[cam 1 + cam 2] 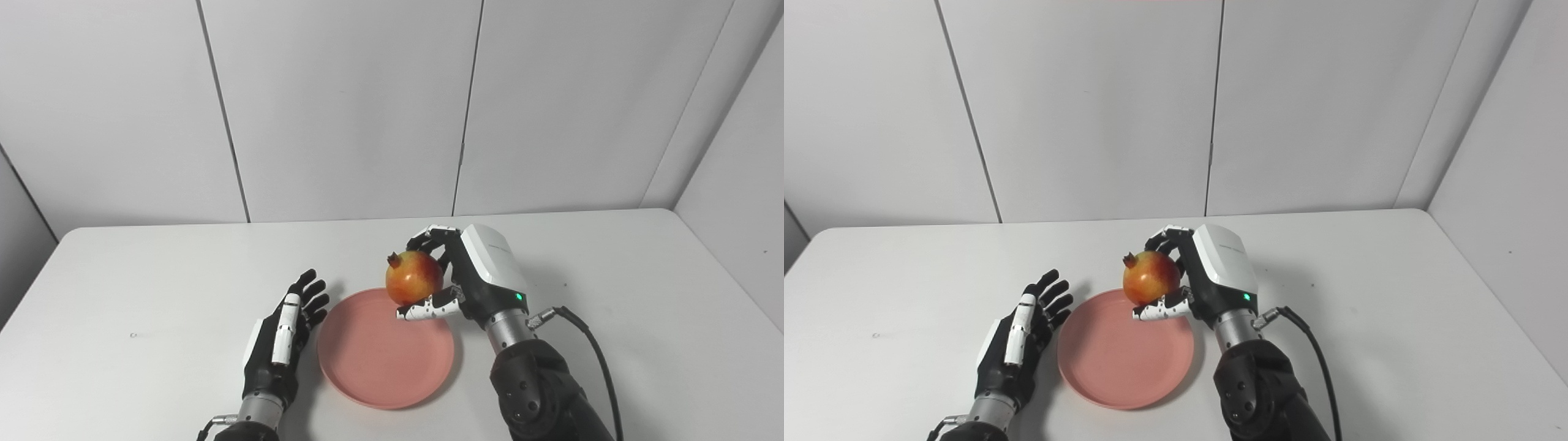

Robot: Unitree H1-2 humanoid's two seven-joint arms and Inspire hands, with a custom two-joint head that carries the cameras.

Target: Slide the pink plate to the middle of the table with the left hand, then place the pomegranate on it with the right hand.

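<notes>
Pomegranate (414,277) being gripped in right hand (471,275), hovering over pink plate's (383,361) far edge. Left hand (278,343) lying open just beside plate on desk (643,318).

The white table (153,275) carries a pink plate (380,367) near its middle, toward the near edge.

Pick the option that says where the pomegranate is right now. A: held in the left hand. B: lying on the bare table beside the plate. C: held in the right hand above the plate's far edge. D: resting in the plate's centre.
C: the right hand is closed around the pomegranate over the far rim of the pink plate; the left hand is open beside the plate.
</notes>
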